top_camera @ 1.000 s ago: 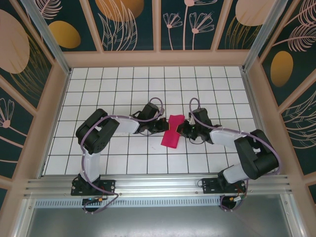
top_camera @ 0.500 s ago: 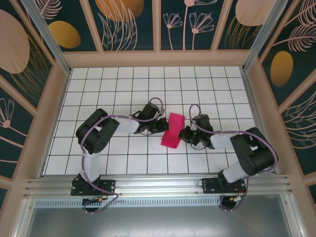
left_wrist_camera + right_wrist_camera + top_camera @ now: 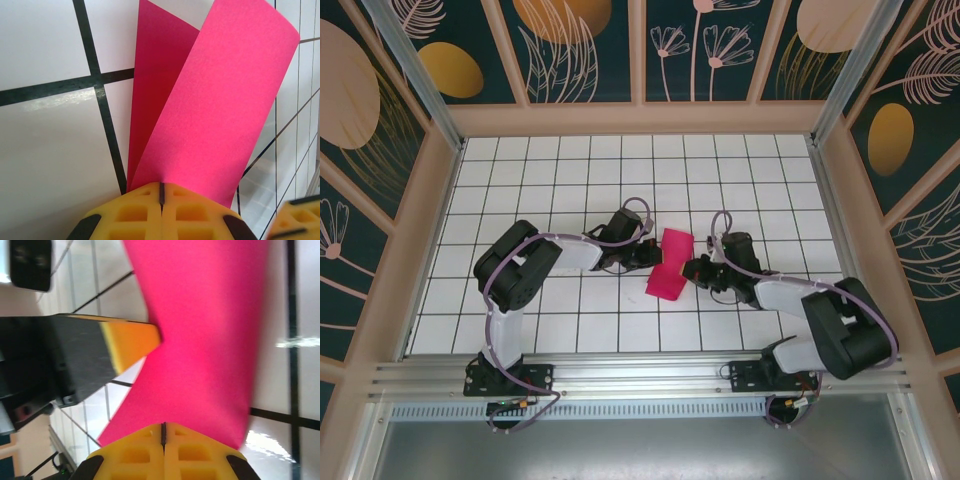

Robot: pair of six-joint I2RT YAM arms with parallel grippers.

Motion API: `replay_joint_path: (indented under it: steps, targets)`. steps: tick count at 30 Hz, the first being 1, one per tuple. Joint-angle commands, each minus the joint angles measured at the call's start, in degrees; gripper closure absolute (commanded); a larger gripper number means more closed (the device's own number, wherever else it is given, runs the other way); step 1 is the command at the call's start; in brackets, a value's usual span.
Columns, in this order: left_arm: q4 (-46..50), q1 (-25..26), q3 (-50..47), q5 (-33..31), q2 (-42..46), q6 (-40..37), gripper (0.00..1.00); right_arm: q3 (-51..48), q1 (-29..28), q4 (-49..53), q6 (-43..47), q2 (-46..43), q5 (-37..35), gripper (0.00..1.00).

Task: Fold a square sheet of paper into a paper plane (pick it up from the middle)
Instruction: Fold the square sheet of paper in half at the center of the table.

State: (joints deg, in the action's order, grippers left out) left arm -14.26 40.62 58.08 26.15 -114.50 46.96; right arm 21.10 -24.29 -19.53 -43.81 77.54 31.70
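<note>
Paper (image 3: 670, 262) edges apparently within closed jaws; open tiles (image 3: 570, 200) around

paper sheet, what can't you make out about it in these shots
- Top external: the square sheet of paper is too small to show creases; the left gripper and right gripper cover its sides.
- Left wrist: yellow fingertips hide its near edge, so pinched or pressed is unclear.
- Right wrist: the top frame edge cuts its far end.
</note>
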Motion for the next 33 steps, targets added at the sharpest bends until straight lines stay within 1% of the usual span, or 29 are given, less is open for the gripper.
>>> replay_joint_path:
  steps: [1, 5, 7, 12, 15, 17, 26, 30, 33]
  targets:
    - [4.6, 0.2, -0.5, -2.8, -2.7, -1.3, 1.00, -0.3, 0.4, 1.2, 0.0, -0.2, 2.9, 1.00]
    - [4.6, 0.2, -0.3, -2.7, -2.7, -1.3, 1.00, -3.1, 0.3, -3.7, -1.9, 1.8, 5.7, 1.00]
    - [4.7, 0.2, -0.2, -2.7, -2.7, -1.4, 1.00, -3.4, 0.1, -3.8, -1.5, 3.0, 5.3, 1.00]
    - [4.9, 0.2, 0.0, -2.7, -2.8, -1.6, 1.00, -3.6, 0.2, -1.4, 0.3, 5.4, 3.1, 1.00]
    - [4.9, 0.2, -0.2, -2.6, -3.0, -1.7, 1.00, -3.2, 0.1, 2.0, 1.2, 6.3, 1.2, 1.00]
    - [4.9, 0.2, -0.1, -2.6, -3.0, -1.6, 1.00, -2.4, 0.1, 4.4, 1.8, 5.7, 0.0, 1.00]
    - [5.2, 0.2, 0.1, -2.7, -2.8, -1.8, 1.00, -0.4, -1.3, 4.3, -0.6, -2.0, 3.4, 1.00]
    - [5.3, 0.2, 0.1, -2.7, -2.9, -1.9, 1.00, -1.3, -2.3, 2.0, -2.3, -0.8, 3.2, 1.00]
    - [4.9, 0.2, -0.1, -2.7, -2.9, -1.5, 1.00, -2.6, -2.5, -1.1, -2.9, 2.1, 4.6, 1.00]
